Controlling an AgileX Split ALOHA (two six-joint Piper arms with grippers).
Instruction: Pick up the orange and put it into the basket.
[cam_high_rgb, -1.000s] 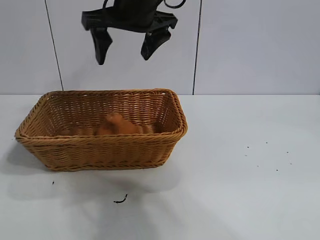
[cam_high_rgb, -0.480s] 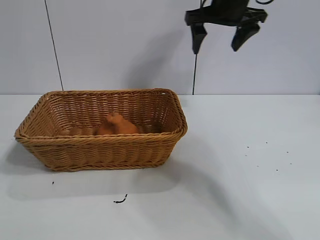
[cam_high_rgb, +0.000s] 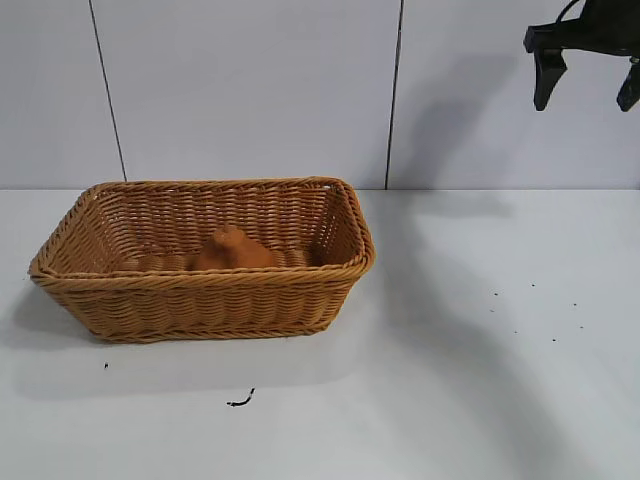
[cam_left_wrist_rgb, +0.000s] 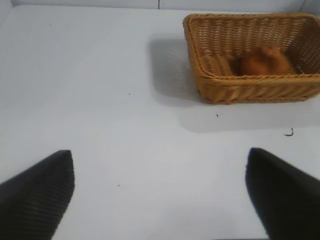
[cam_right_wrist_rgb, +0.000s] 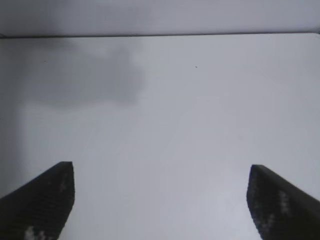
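Orange (cam_high_rgb: 232, 250) lies on the floor of the basket (cam_high_rgb: 200, 300), one rounded lump with its knobby tip up, resting near the middle and leaning toward the far wall; by the look of it the placing step is done, since nothing holds it and it sits well below the braided rim. The right hand (cam_high_rgb: 588, 75) hangs high at the upper corner of the exterior view, far off to the side of the basket and well above the desk (cam_high_rgb: 480, 380), its two fingers spread wide and holding nothing; I judge it is up there to be clear of the basket. From its own wrist camera only bare desk lies beneath its fingers (cam_right_wrist_rgb: 40, 200). The left hand (cam_left_wrist_rgb: 160, 200) hovers over open desk with the basket well ahead of it, fingers wide apart and empty too, likely parked. Counted: one orange, one basket, two hands, one small dark curl (cam_high_rgb: 240, 400) on the desk in front of the basket, and a few dark specks (cam_high_rgb: 530, 310) scattered below the right hand
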